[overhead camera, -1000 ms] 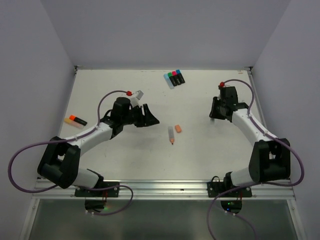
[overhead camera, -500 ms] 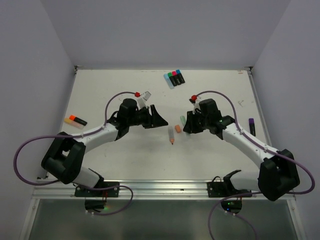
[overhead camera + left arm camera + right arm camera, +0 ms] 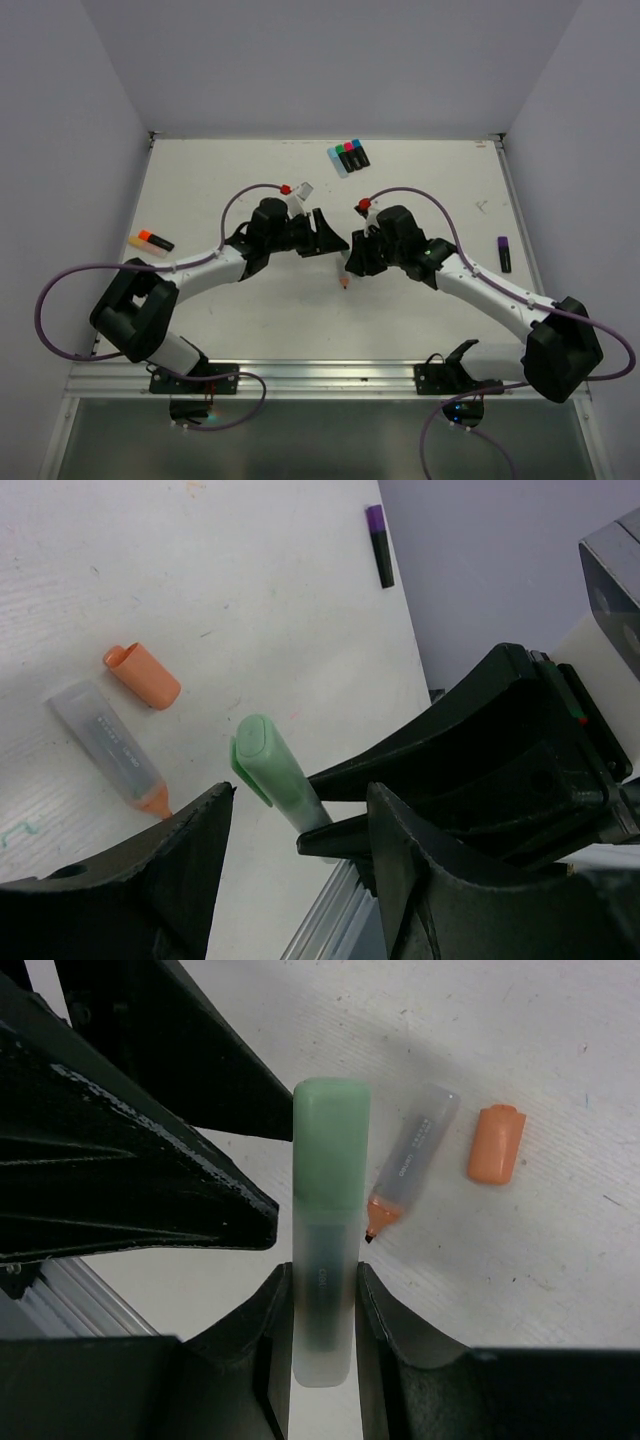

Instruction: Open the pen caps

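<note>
The left gripper (image 3: 300, 825) is spread, with the green cap (image 3: 262, 755) ahead of and between its fingers, untouched. The right gripper (image 3: 322, 1295) is clamped on the translucent pen body (image 3: 325, 1245), cap jutting past its fingertips. The cap is probably light, stiff, smooth plastic (likely slippery), so pinch its flat sides. The body's print is too small to read.

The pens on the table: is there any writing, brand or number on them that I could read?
Uncapped orange-tipped pen: pale print along its translucent barrel, too blurred to read.
Green-capped pen, held in the right gripper: small print on the barrel, too small to read.
Orange cap: no marking visible.
No text in these views can be read.
</note>
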Robot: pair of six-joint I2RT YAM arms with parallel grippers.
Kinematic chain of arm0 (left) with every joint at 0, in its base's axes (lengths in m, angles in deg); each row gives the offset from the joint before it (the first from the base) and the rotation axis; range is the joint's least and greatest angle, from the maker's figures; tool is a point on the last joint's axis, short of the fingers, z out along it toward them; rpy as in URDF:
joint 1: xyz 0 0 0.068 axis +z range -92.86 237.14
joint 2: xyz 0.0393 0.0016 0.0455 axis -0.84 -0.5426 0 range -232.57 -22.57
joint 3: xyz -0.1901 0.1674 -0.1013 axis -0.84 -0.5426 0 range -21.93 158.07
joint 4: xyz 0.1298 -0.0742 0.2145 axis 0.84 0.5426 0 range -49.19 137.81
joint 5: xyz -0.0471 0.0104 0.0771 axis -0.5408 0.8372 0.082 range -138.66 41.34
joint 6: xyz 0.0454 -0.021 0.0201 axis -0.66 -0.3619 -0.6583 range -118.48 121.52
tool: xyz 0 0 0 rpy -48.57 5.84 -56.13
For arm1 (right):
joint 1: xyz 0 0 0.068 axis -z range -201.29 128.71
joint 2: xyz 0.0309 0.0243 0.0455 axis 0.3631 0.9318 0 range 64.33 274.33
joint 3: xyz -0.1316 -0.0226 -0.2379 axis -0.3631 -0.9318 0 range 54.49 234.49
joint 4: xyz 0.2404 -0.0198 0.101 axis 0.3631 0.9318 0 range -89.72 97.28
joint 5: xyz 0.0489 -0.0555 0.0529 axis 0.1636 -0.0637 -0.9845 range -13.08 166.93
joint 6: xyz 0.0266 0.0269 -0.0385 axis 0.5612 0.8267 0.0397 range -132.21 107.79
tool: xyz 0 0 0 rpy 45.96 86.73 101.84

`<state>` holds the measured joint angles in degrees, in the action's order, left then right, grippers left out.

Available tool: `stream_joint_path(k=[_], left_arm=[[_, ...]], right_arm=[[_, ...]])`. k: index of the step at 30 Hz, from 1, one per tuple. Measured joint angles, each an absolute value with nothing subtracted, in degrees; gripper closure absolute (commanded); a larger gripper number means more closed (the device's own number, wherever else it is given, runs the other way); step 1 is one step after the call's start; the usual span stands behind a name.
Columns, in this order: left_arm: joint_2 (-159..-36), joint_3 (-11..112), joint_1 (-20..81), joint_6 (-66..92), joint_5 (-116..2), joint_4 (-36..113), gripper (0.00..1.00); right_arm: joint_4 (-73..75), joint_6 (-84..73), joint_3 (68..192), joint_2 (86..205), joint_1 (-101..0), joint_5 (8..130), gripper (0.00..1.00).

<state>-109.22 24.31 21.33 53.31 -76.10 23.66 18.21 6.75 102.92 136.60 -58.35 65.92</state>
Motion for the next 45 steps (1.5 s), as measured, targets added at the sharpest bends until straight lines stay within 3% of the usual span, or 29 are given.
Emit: stream_joint_path(k=[19, 22, 24, 25, 26, 29, 31, 32, 35, 38, 40, 43, 45], left_arm=[[-111.9, 24.8, 20.6, 53.4, -73.9, 23.7, 0.47], [-111.9, 25.1, 20.6, 53.4, -73.7, 23.7, 0.54], [-111.9, 25.3, 20.6, 53.4, -73.5, 23.7, 0.68], [-111.9, 25.3, 20.6, 53.3, -73.4, 23.7, 0.76], [-111.9, 25.4, 20.6, 53.5, -73.2, 23.8, 1.0], [-111.8, 26.1, 20.3, 54.4, -73.5, 22.9, 1.0], [-111.8, 26.1, 20.3, 54.5, -73.5, 22.7, 1.0], [-111.8, 26.1, 20.3, 54.5, -73.6, 22.7, 1.0], [-111.7, 26.1, 20.3, 54.5, -73.5, 22.7, 1.0], [-111.1, 25.6, 20.3, 54.4, -73.5, 22.7, 1.0], [-110.6, 25.2, 20.4, 54.4, -73.5, 22.7, 1.0], [-110.4, 25.0, 20.4, 54.4, -73.3, 22.7, 1.0], [-110.4, 24.9, 20.6, 54.4, -73.1, 22.6, 1.0]], right_arm=[[17.6, 8.3, 104.1, 137.0, -61.4, 67.0, 1.0], [17.6, 8.4, 104.1, 137.0, -61.6, 67.1, 1.0], [17.6, 8.4, 104.1, 137.0, -61.8, 67.2, 1.0], [17.6, 8.4, 104.1, 137.0, -61.8, 67.2, 1.0], [17.6, 8.4, 104.1, 137.0, -61.8, 67.3, 1.0], [17.6, 8.8, 104.1, 137.0, -62.0, 68.2, 1.0], [17.4, 8.9, 104.1, 136.9, -62.0, 68.4, 0.88], [17.4, 9.0, 104.1, 136.9, -62.0, 68.5, 0.73], [17.3, 9.3, 104.1, 136.9, -62.1, 68.7, 0.64], [16.5, 9.6, 104.1, 137.1, -62.1, 68.7, 0.63], [15.8, 9.9, 104.1, 137.2, -62.2, 68.6, 0.64], [14.9, 10.2, 104.1, 137.5, -62.2, 68.4, 0.74], [14.3, 10.4, 104.1, 137.9, -62.2, 68.4, 0.99]])
